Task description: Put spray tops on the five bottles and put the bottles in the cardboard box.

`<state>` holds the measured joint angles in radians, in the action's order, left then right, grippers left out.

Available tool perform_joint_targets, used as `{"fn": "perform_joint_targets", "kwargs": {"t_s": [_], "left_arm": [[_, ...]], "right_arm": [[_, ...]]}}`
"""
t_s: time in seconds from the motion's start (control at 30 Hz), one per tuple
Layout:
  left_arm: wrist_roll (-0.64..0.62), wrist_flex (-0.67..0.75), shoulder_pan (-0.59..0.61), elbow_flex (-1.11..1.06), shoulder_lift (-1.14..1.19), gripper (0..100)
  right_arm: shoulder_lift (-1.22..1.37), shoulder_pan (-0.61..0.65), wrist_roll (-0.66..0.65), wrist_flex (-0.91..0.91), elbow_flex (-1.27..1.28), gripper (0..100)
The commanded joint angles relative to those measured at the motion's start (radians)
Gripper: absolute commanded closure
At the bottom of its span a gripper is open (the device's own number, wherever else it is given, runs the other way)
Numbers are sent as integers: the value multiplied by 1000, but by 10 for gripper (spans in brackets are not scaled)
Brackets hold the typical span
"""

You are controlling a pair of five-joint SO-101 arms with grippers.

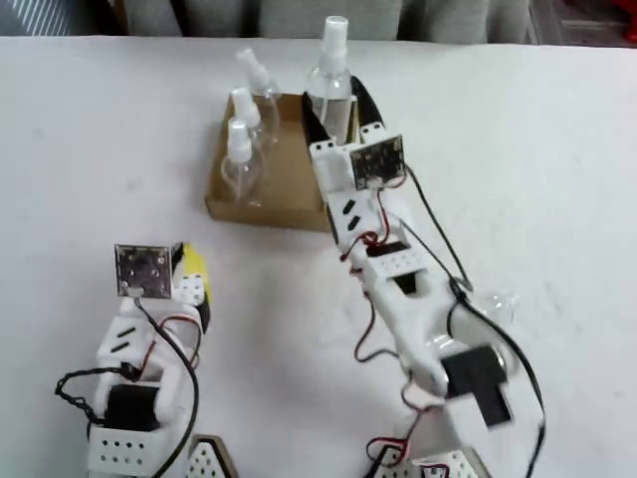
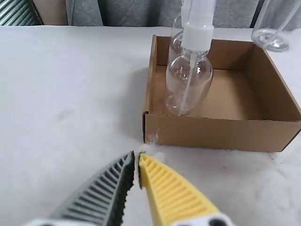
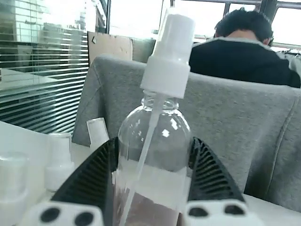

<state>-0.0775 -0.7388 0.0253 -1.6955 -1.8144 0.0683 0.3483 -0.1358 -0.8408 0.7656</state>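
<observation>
Held bottle (image 3: pixel 157 141): clear, upright, with its spray top (image 3: pixel 170 52) already on. It stands high at the far right part of the cardboard box (image 1: pixel 289 194). Its base is hidden, so whether it has cleared the rim cannot be told.
Right gripper (image 3: pixel 153 155): black jaws narrowed onto the held bottle's body, one on each side, below the shoulder.
Cardboard box contents: three capped bottles (image 1: pixel 244 110) stand in a row along the left side. The floor on the right side is bare.
Fifth bottle (image 1: pixel 493 304): apparently a clear shape lying on the table close beside the right arm, partly hidden. Whether it has a top cannot be told.
Left gripper (image 2: pixel 136 160): grey and yellow jaws drawn almost together and holding nothing, low over the table in front of the box's near wall.
Step in hand: judged to be placing the fourth bottle.
Next move: lower the held bottle straight down onto the bare floor, clear of the row of three, and release only once it stands.
</observation>
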Motion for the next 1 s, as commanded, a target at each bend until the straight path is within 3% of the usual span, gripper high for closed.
{"fn": "perform_joint_targets", "kwargs": {"t_s": [0.0, 0.57, 0.97], "left_arm": [[11, 26, 10, 3, -13, 977], [11, 29, 10, 3, -13, 977], [11, 31, 10, 3, -13, 977]], "right_arm": [[105, -12, -11, -58, -126, 982], [634, -64, -15, -94, -643, 982], [730, -59, -17, -94, -698, 982]]}}
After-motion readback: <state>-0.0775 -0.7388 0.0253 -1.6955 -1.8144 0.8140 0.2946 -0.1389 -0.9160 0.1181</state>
